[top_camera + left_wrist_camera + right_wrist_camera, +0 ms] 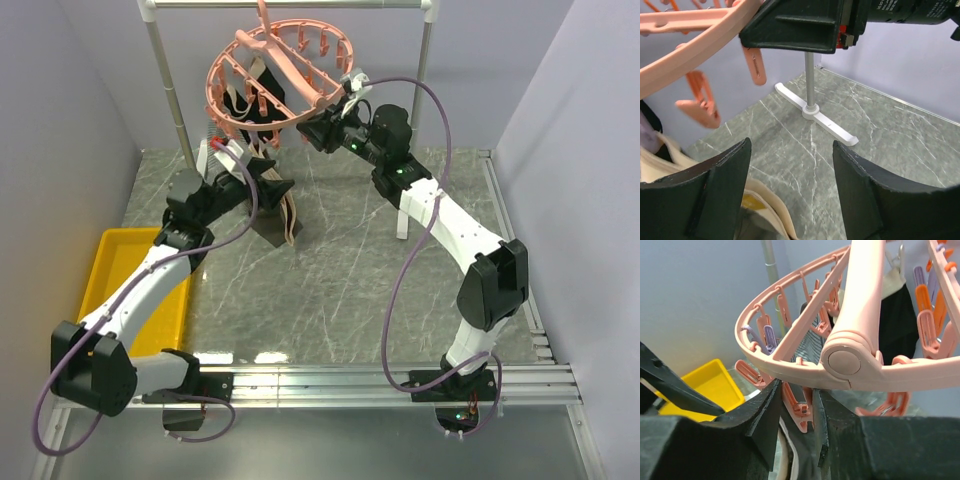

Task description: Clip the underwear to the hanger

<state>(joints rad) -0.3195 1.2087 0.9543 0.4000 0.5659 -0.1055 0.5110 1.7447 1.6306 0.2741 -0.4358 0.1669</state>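
The salmon-pink hanger hangs tilted from the white rail, with many clip pegs round its ring. My right gripper is at the ring's near right edge. Its jaws are shut on one hanging clip peg, with a finger pressing on each side. The underwear is dark with a beige waistband and hangs off the table under my left gripper. In the left wrist view that gripper stands open and wide. The waistband is hanging behind its left finger, below the hanger's ring.
A yellow tray sits at the table's left edge. The rail's white posts and flat foot stand at the back. A black garment and a striped cloth hang from the hanger's far pegs.
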